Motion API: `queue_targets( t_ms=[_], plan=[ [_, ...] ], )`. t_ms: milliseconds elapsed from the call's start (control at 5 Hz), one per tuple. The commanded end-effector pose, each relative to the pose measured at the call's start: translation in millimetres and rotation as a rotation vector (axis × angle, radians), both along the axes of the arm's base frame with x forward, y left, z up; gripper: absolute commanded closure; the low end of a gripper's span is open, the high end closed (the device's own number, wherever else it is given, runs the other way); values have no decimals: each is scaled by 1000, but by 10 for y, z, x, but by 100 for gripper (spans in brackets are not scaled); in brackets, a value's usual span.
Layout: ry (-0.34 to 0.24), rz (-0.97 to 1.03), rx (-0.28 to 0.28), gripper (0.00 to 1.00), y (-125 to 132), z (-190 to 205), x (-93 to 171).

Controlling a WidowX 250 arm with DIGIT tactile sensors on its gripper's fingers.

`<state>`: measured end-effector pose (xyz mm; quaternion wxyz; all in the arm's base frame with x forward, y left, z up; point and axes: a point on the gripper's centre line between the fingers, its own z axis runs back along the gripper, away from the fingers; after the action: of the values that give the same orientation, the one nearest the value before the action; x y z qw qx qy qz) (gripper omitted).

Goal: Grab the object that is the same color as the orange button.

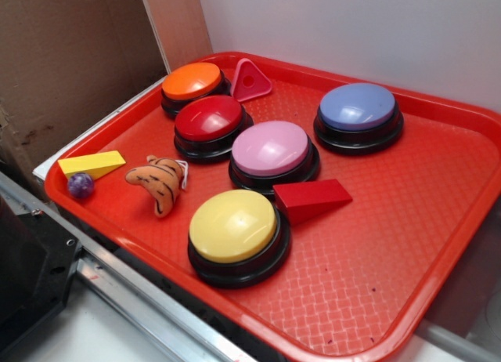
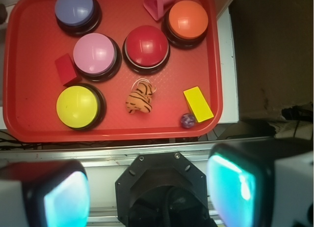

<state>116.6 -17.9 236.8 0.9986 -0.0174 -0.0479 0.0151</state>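
While the gripper (image 2: 149, 187) is held high above the near edge of the red tray (image 2: 29, 131), its two pads (image 2: 64, 200) are seen spread wide apart at the bottom of the wrist view, with nothing between them. Ahead of the gripper, roughly on its centre line and well apart from it, the orange striped plush toy (image 2: 140, 100) is found lying flat on the tray floor, untouched. Its curved body appears to run obliquely across the line between the pads, so a slight wrist turn would probably be needed before descent. A yellow wedge block (image 2: 198, 104) and a small purple ball (image 2: 188, 120) are seen off to one side of the toy, the yellow button (image 2: 77, 106) to the other. The orange button (image 2: 188, 19) sits at the far corner. In the exterior view the arm is not shown; the toy (image 1: 157, 182) is seen near the tray's front rim.
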Motion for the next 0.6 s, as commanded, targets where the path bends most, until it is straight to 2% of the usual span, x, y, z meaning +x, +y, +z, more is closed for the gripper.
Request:
queue_targets(
  t_ms=[0, 200, 400],
  plan=[
    [0, 0, 0, 0, 0, 0, 0],
    [18, 72, -29, 0, 26, -78, 63],
    [-5, 153, -61, 0, 13, -181, 120]
  ],
)
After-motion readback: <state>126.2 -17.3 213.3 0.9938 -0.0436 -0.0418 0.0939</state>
